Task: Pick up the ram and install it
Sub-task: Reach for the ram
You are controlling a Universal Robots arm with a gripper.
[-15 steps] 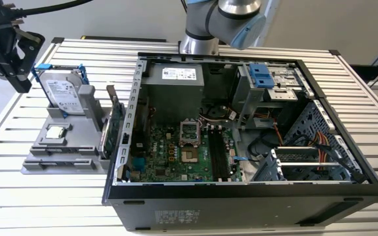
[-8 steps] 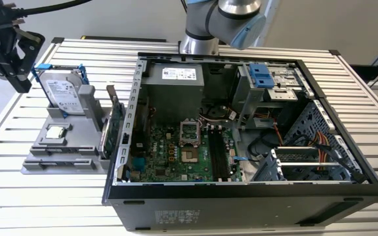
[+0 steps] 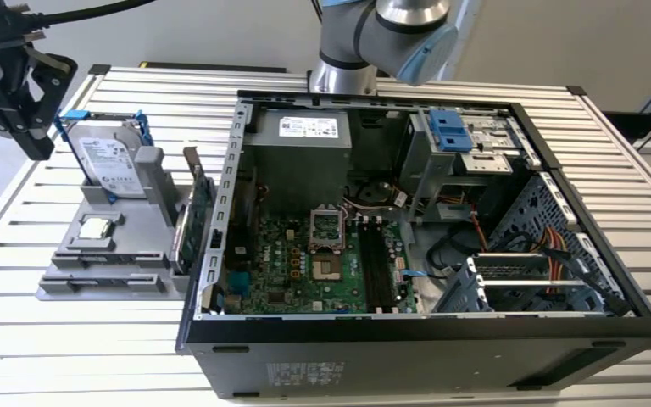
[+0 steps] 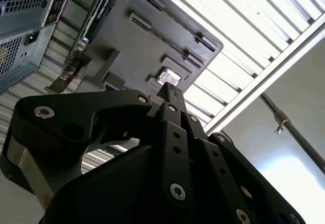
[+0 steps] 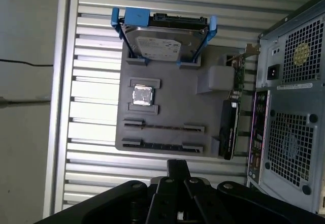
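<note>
**Closed fingers hang short of the ram**

The fingers [image 5: 173,170] are pressed together, holding nothing, over the grey tray [image 5: 172,102]. The ram [image 5: 161,146] sits on edge in the tray's nearest slot, its long axis along that edge. A second stick [image 5: 163,128] lies parallel just beyond it, and the hard drive [image 5: 162,43] is farther off.

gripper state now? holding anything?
Gripper: shut, fingertips together, holding nothing visible, over the grey tray.
</note>
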